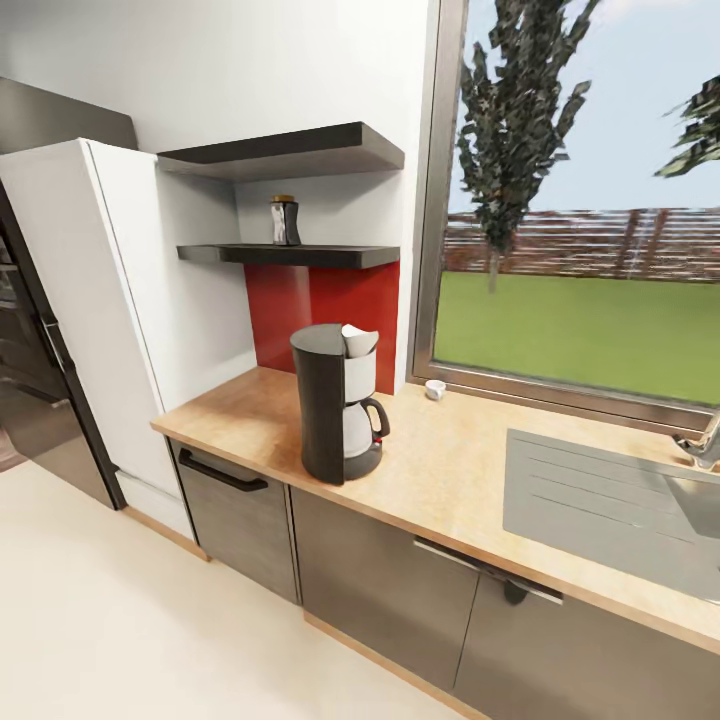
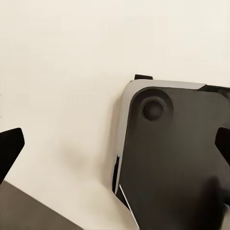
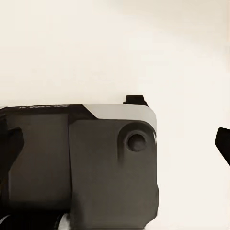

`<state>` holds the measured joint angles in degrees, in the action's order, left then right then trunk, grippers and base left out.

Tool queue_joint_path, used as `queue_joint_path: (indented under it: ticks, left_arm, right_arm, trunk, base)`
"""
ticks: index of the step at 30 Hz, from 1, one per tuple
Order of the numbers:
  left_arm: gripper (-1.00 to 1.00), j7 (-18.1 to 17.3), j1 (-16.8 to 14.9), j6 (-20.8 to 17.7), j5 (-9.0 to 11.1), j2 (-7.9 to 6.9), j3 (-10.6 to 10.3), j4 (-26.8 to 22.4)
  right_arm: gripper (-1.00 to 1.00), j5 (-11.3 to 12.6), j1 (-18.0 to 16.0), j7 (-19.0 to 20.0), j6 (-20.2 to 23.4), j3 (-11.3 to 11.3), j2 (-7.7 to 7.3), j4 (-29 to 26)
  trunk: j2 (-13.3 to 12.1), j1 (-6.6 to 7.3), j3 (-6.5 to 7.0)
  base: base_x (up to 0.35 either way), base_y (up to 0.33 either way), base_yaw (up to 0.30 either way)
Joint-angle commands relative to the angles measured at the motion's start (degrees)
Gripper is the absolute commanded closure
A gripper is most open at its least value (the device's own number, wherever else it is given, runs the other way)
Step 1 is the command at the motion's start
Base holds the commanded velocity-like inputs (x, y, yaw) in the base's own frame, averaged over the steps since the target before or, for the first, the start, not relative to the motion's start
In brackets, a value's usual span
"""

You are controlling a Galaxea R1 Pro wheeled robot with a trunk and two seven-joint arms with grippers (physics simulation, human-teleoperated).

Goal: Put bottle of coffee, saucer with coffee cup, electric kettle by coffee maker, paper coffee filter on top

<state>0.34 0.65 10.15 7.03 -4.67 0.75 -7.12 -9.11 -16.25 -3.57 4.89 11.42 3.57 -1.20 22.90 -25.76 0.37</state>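
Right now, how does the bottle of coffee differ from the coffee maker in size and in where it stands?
The bottle of coffee is small and short; the coffee maker is far taller and bulkier. The bottle stands on the lower dark wall shelf, while the coffee maker stands below it on the light-wood countertop. The bottle has a brownish lid; the coffee maker has a white front and a carafe. Both stand upright.

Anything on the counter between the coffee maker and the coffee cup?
No. In the head view, only bare kitchen countertop lies between the coffee maker and the coffee cup.
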Motion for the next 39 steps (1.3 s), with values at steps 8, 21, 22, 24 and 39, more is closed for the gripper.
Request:
queue_joint_path:
  ticks: [8, 21, 22, 24, 39]
  left_arm:
    - [-1.00, 0.0, 0.1, 0.0, 0.4, -0.26, 0.1, 0.0]
    - [-1.00, 0.1, 0.0, 0.1, 0.7, -0.51, 0.7, -0.3]
    - [-1.00, 0.1, 0.0, 0.1, 0.7, -0.41, 0.7, -0.5]
    - [-1.00, 0.1, 0.0, 0.1, 0.7, -0.38, 0.7, -0.6]
    - [-1.00, 0.1, 0.0, 0.1, 0.7, -0.51, 0.7, -0.8]
  right_arm:
    - [-1.00, -0.5, 0.8, 1.1, -1.5, 0.4, 0.37, -0.2]
    - [-1.00, -0.4, 0.8, 1.6, -2.0, 0.5, 0.36, -0.2]
    - [-1.00, -0.4, 0.8, 1.6, -2.0, 0.5, 0.25, -0.2]
    - [-1.00, -0.5, 0.8, 1.6, -2.0, 0.5, 0.20, -0.2]
    - [-1.00, -0.6, 0.8, 1.8, -2.0, 0.5, 0.03, -0.2]
  trunk:
    - [0.0, -0.02, 0.00]
    - [0.0, -0.02, 0.00]
    - [0.0, -0.02, 0.00]
    - [0.0, -0.02, 0.00]
    - [0.0, -0.02, -0.08]
  base:
    - [0.000, 0.000, 0.000]
    - [0.014, 0.067, 0.000]
    - [0.086, 0.287, 0.000]
    - [0.091, 0.290, 0.000]
    - [0.099, 0.297, -0.160]
